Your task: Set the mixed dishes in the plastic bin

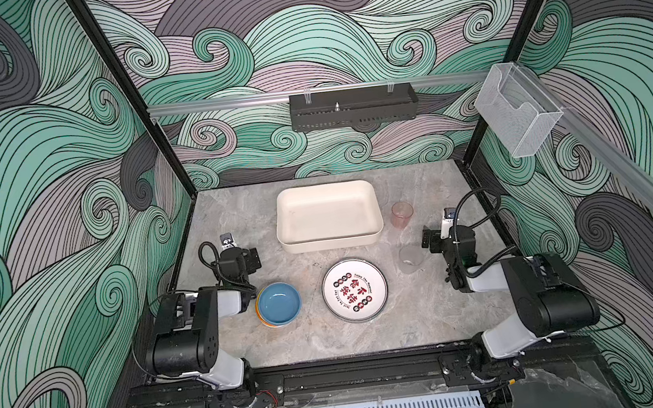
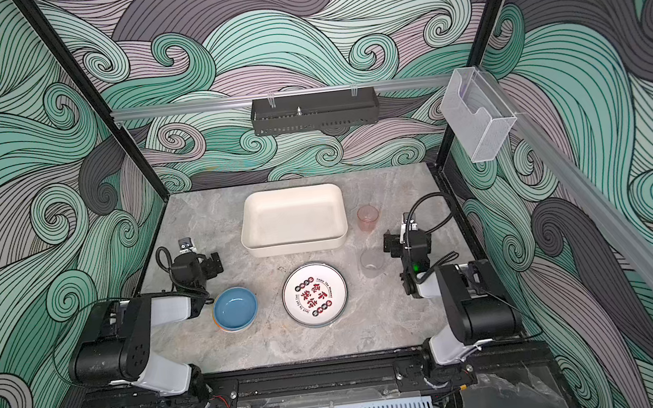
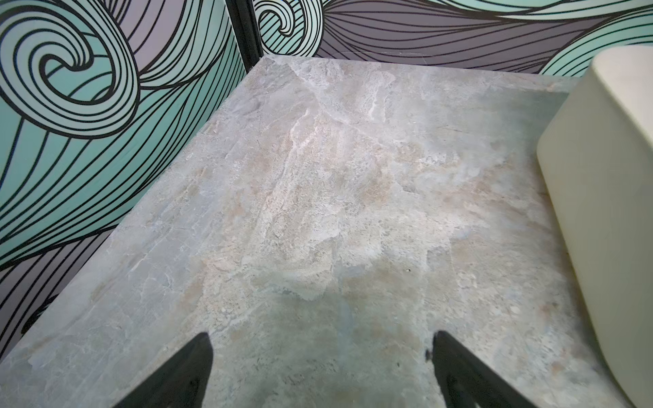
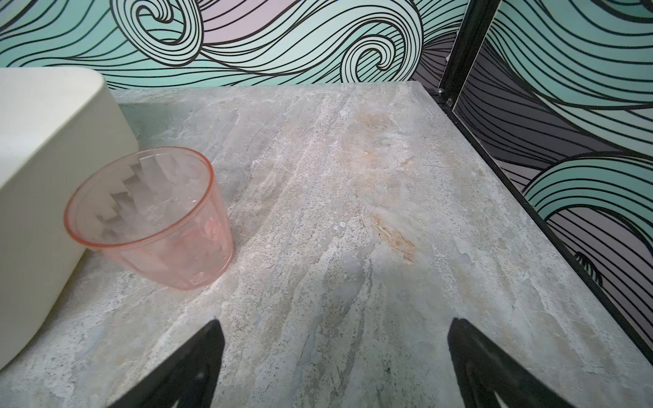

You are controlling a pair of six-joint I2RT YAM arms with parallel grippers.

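Bowl stack (image 1: 278, 302): nearest to me, on the left part of the desk (image 1: 433, 314), just beside my left arm. A blue bowl is on top. Yellow and orange rims show under it at its left edge.
Plate (image 1: 354, 289): round and white with red and black characters. It lies flat on the desk, to the right of the bowl stack and apart from it, in front of the bin.
Clear cup (image 1: 410, 259): to the right of the plate, near my right arm. It is very faint against the desk.
Left fingers (image 3: 190, 371): spread wide and holding nothing, with only bare desk under them. A corner of the bin is near, but they do not touch it.
Right fingers (image 4: 201, 353): spread wide and holding nothing, over bare desk. The pink cup stands ahead of them, apart.
Pink cup (image 1: 402, 214): upright with its mouth up, just beside the right end wall of the bin. A narrow gap shows in both top views.
Plastic bin (image 1: 328, 217): cream-white, at the far middle of the desk. Its whole floor shows, and all the dishes stand outside it.
Black tray (image 1: 353, 106): it hangs on the rail of the back wall.
Clear box (image 1: 517, 110): on the rail at the far right corner.
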